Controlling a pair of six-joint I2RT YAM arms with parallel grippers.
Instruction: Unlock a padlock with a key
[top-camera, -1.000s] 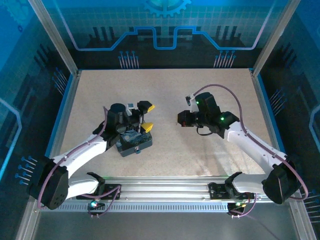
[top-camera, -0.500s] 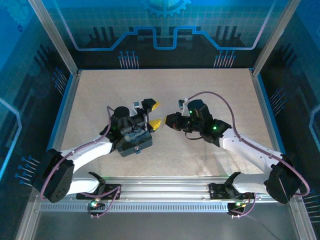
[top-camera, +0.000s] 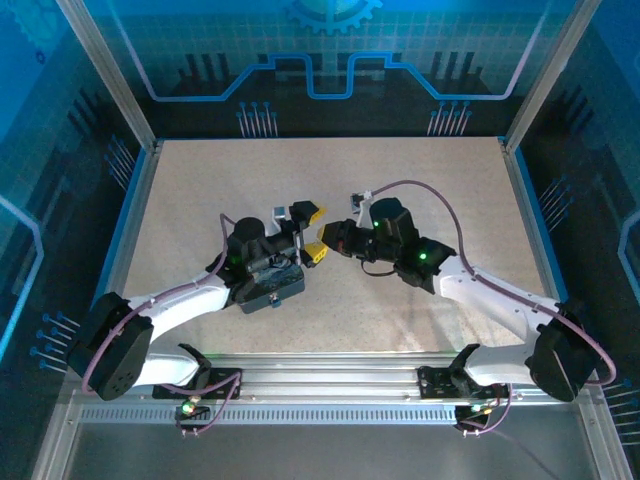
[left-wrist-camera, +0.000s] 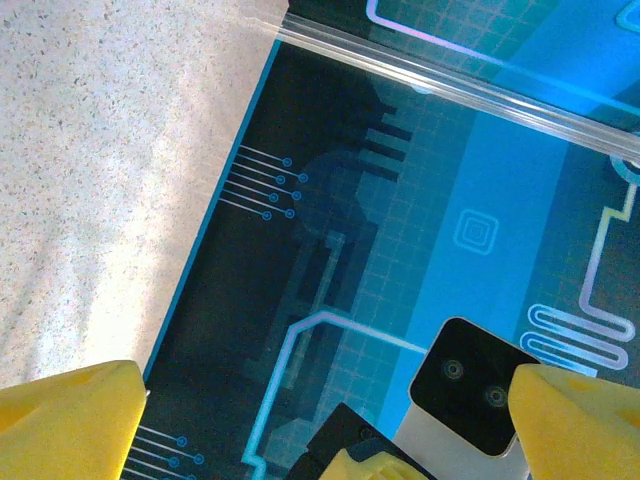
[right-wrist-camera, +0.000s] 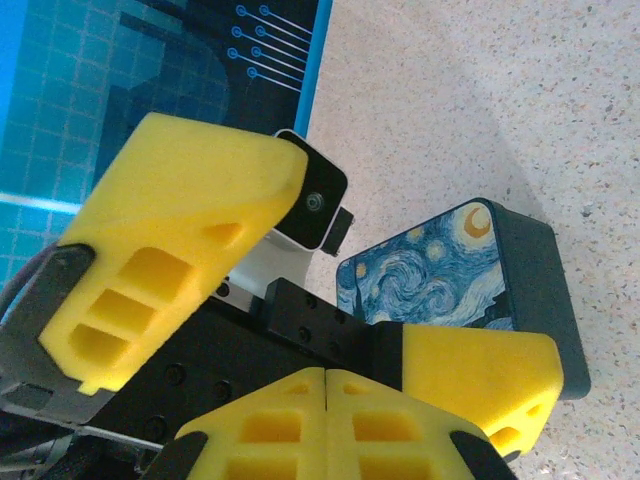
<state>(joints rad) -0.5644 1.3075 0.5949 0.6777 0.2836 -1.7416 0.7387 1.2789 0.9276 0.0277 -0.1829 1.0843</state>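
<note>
this looks like a meeting of the two grippers ahead of any unlocking. the right gripper, jaws pressed fully together, pokes its tip between the wide-spread jaws of the left gripper, just beside the box. i judge it a hand-over, or a lining-up of lock and key, with the lock not yet opened. where the padlock is i cannot tell: it is too small to pick out, and whether the right tips pinch anything is hidden. next, the left jaws would need to close squarely on whatever is offered without knocking it loose. the pads are blocky yellow foam with moulded slots. the box is a dark, round-cornered slab with a swirling print, and the table is pale and speckled.
</note>
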